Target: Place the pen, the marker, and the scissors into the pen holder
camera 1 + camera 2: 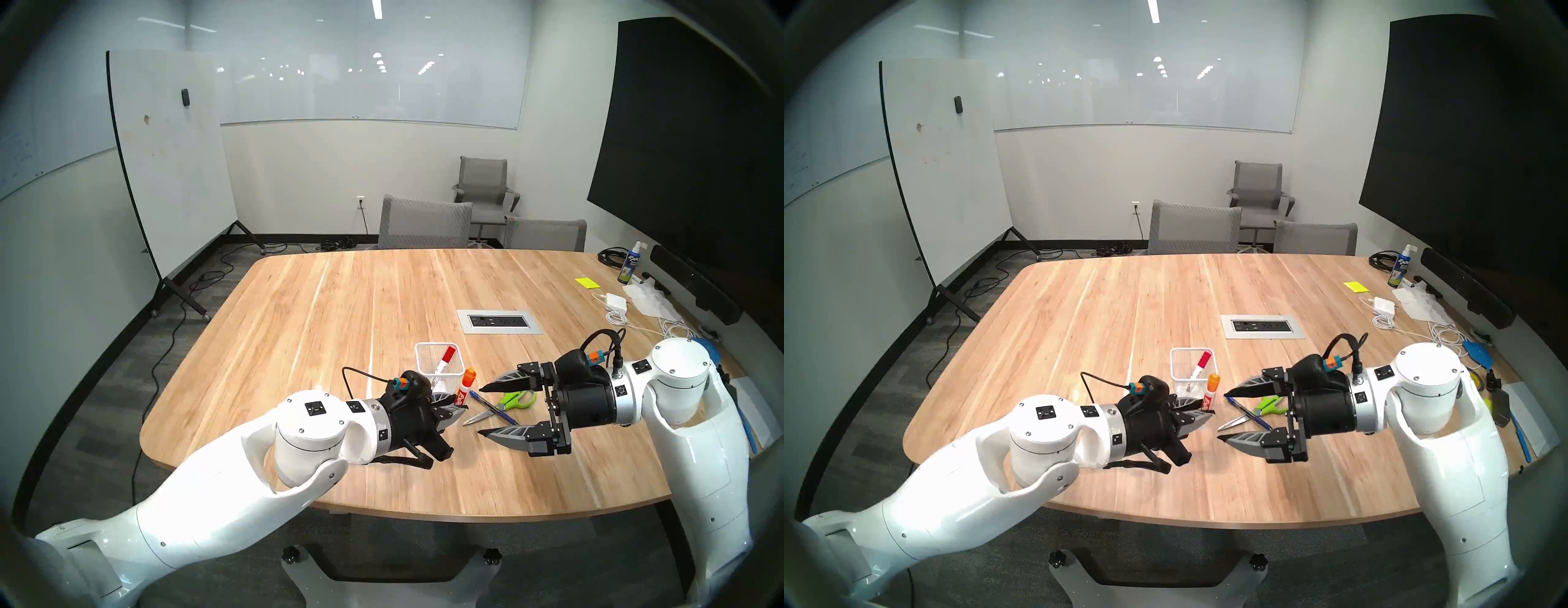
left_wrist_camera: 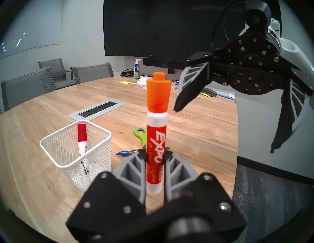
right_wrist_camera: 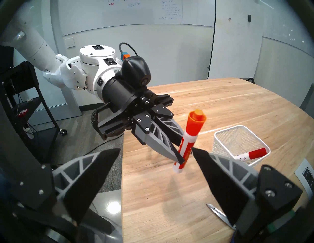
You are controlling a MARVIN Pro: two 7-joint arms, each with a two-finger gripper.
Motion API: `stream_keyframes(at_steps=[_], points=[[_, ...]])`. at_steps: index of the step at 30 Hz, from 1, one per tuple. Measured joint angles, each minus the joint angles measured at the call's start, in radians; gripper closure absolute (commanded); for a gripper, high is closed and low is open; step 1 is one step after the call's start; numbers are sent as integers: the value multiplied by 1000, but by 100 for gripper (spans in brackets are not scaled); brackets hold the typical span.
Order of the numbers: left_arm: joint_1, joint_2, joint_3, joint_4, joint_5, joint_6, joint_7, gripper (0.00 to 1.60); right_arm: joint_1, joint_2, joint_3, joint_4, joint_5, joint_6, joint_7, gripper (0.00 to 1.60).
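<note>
My left gripper (image 1: 462, 409) is shut on an orange-capped white marker (image 2: 156, 144), held upright a little above the table, just right of the pen holder (image 1: 428, 369). The white mesh pen holder (image 2: 74, 165) has a red-capped marker (image 2: 81, 134) leaning inside. My right gripper (image 1: 480, 409) is open and empty, with its fingers spread and pointing at the held marker (image 3: 188, 140). Under and behind the right gripper, the blue pen (image 1: 494, 407) lies across the blades of the green-handled scissors (image 1: 515, 400) on the table.
A grey power outlet panel (image 1: 499, 321) is set into the wooden table behind the holder. At the far right lie a white charger with cables (image 1: 611, 301), yellow sticky notes (image 1: 587, 282) and a spray bottle (image 1: 630, 263). Grey chairs (image 1: 424, 220) stand at the far edge.
</note>
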Motion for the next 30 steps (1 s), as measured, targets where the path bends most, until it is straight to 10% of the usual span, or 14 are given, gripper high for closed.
stream_keyframes(at_steps=[30], points=[[6, 16, 0, -74, -16, 50, 47, 160, -4, -20, 12, -3, -11, -8, -20, 0]])
